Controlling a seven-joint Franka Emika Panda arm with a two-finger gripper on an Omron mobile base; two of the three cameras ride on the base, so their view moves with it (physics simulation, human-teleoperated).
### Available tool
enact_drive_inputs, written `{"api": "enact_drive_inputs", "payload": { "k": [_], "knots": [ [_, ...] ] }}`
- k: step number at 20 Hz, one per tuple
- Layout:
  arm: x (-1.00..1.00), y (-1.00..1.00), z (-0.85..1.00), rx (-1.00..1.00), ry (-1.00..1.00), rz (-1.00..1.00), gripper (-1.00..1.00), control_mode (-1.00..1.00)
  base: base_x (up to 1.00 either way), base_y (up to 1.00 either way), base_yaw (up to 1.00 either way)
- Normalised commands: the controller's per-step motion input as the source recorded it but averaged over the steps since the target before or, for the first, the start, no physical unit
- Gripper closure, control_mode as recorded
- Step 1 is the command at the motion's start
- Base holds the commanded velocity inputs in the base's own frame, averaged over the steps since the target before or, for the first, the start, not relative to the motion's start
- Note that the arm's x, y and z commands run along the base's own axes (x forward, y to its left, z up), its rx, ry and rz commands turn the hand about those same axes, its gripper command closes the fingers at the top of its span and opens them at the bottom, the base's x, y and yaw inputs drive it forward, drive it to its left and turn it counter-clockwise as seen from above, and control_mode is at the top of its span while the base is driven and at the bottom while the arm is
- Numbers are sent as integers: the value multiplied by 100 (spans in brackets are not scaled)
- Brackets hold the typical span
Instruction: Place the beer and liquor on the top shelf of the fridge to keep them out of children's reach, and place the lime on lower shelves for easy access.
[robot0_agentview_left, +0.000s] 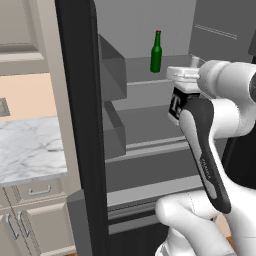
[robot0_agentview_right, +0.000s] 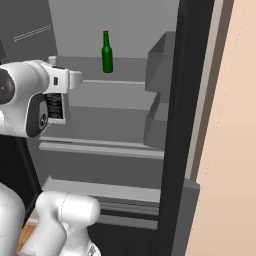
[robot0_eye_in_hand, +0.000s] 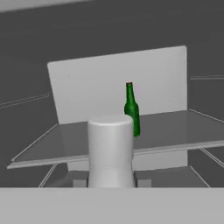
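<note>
The fridge (robot0_agentview_left: 150, 165) stands open in front of me. The beer (robot0_agentview_left: 156, 52) (robot0_agentview_right: 107, 52) (robot0_eye_in_hand: 131, 109), a slim green bottle with a red cap, stands upright around the middle of the top shelf (robot0_agentview_left: 142, 67) (robot0_agentview_right: 127, 70) (robot0_eye_in_hand: 175, 129). My gripper (robot0_agentview_left: 184, 75) (robot0_agentview_right: 61, 79) (robot0_eye_in_hand: 110, 180) is shut on the liquor (robot0_agentview_left: 175, 106) (robot0_agentview_right: 54, 106) (robot0_eye_in_hand: 110, 148), a white bottle with a black label. It holds the bottle upright in front of the top shelf, nearer than the beer. The lime is out of view.
Grey door bins (robot0_agentview_left: 113, 70) (robot0_agentview_right: 161, 60) hang on the fridge's black door (robot0_agentview_left: 80, 110) (robot0_agentview_right: 181, 110). A lower shelf (robot0_agentview_left: 150, 120) (robot0_agentview_right: 110, 120) lies beneath the top one. A marble counter (robot0_agentview_left: 30, 145) over cabinets is on the left; a peach wall (robot0_agentview_right: 230, 125) is on the right.
</note>
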Motion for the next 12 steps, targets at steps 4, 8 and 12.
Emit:
{"api": "enact_drive_inputs", "payload": {
  "k": [4,8,12],
  "knots": [
    [1,0,30,-4,-11,8,100,-100,0,0,0],
    [0,4,3,-6,-29,5,100,-100,0,0,0],
    [3,16,16,-6,-20,1,100,-100,0,0,0]
  ]
}}
